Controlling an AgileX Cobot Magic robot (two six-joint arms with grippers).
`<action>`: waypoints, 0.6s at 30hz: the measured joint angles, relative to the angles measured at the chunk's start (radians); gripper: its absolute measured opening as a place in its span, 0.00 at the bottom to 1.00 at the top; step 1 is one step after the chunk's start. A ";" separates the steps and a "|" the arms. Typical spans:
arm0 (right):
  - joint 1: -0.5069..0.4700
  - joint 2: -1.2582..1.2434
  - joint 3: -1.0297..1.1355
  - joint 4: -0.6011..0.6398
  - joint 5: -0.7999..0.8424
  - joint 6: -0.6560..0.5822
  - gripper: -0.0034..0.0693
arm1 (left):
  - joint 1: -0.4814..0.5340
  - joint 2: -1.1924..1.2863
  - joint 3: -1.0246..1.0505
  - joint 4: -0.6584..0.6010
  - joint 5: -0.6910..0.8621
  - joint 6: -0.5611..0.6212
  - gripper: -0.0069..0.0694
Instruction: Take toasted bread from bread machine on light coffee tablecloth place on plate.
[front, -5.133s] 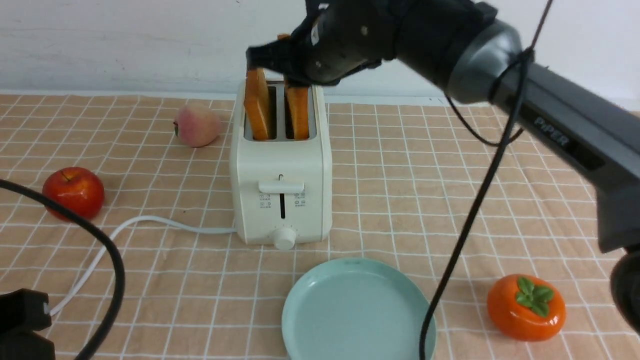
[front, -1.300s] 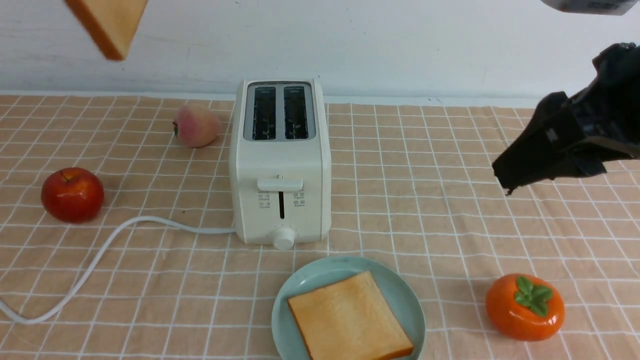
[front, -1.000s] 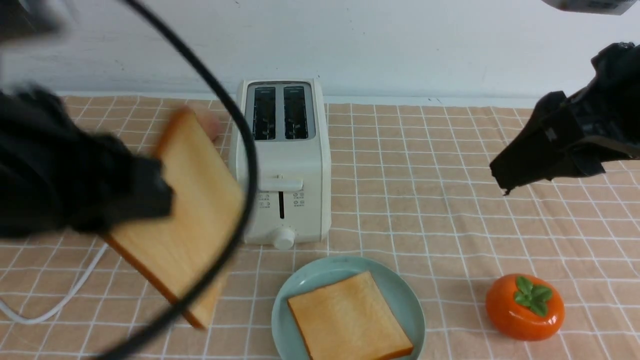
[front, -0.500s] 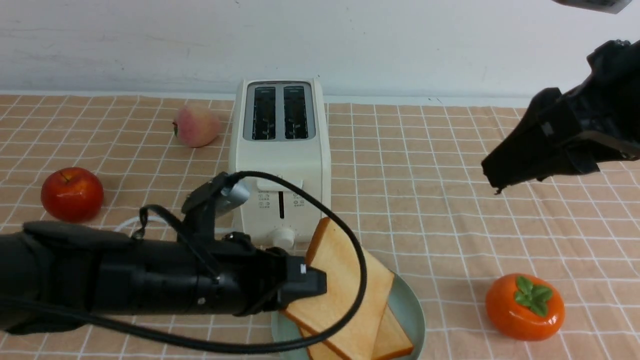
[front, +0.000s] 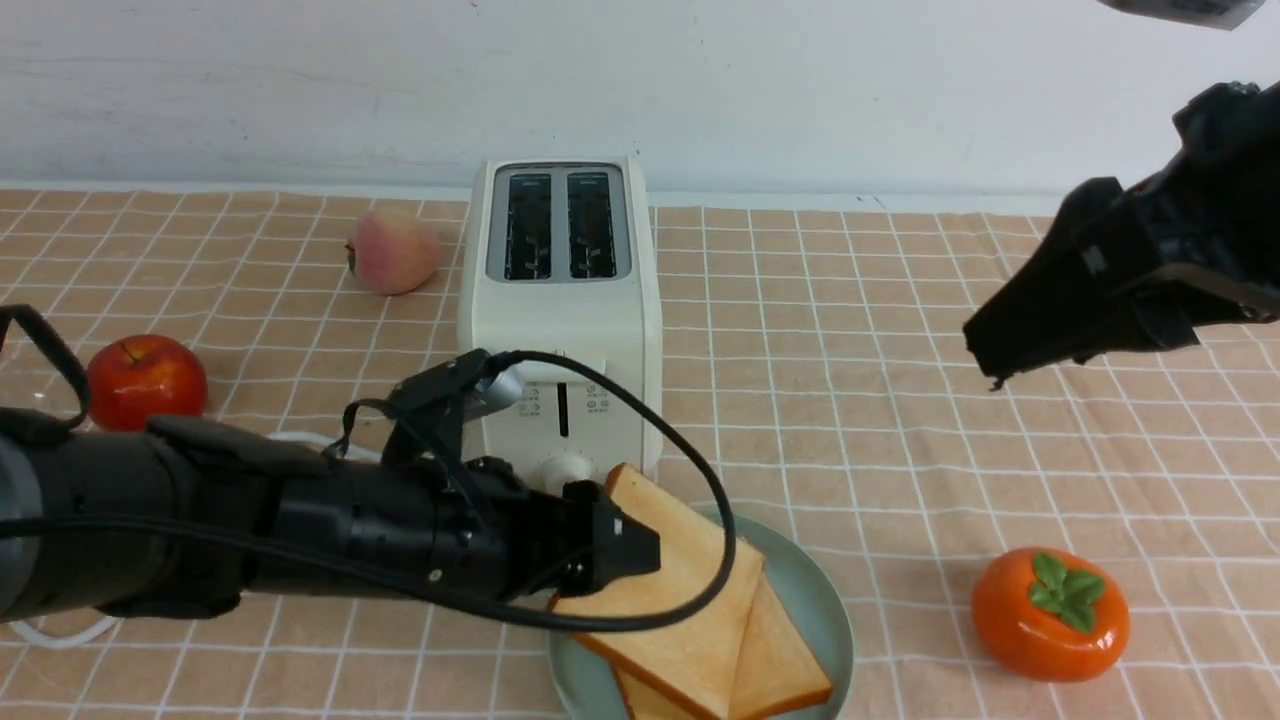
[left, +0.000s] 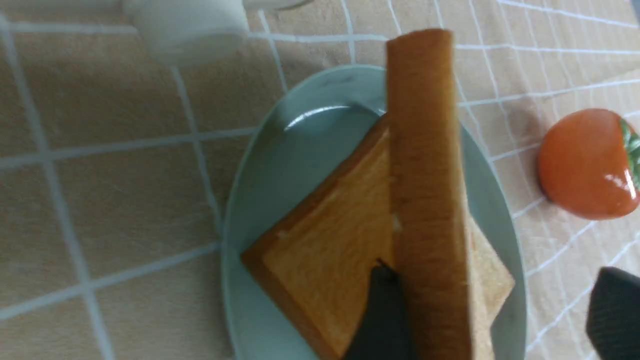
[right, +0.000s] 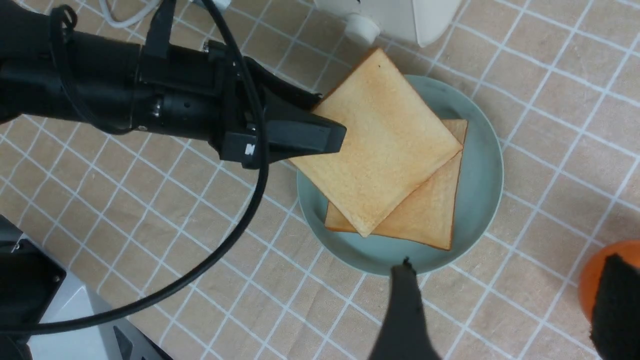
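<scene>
Front view: Cream two-slot toaster (front: 625, 400) sits toward the far edge of the grid tablecloth (front: 850, 440), both slots empty. Plate (front: 838, 625) is just nearside of it, prob. so the carry stays short. Both slices are at the plate: lower toast (front: 785, 660) lies on it, upper toast (front: 690, 570) overlaps it at an angle, one corner out past the rim toward the toaster. L gripper (front: 628, 535) comes in from the cloth's L side, around the upper slice's edge, prob. to keep its bulk off the plate. R gripper (front: 985, 345) hangs over the cloth's R part, nothing in it, prob. parked out of the way. Peach (front: 395, 250) & red apple (front: 150, 378) are toward the cloth's far L corner; persimmon (front: 1050, 615) is R of plate.

L wrist view: L claw is spread wide, upper slice btwn the fingers w/ a big gap on one side, so let go; can't tell if the closer finger touches. Slice stands tilted, prob. propped on the lower one.

R wrist view: R claw's fingers are well apart, no toast btwn. Task looks nearly done; next, prob. back L claw out straight, as a sideways brush might drag the upper slice off the rim.
</scene>
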 joint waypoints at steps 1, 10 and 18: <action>0.000 0.000 0.000 0.000 0.000 0.000 0.70 | 0.000 -0.032 0.000 0.077 -0.062 -0.046 0.92; 0.000 0.000 0.000 -0.007 0.000 0.000 0.68 | 0.219 -0.152 0.000 0.440 -0.140 -0.537 0.85; 0.000 -0.001 0.105 -0.016 -0.045 0.000 0.46 | 0.606 -0.163 -0.028 0.944 0.215 -0.940 0.39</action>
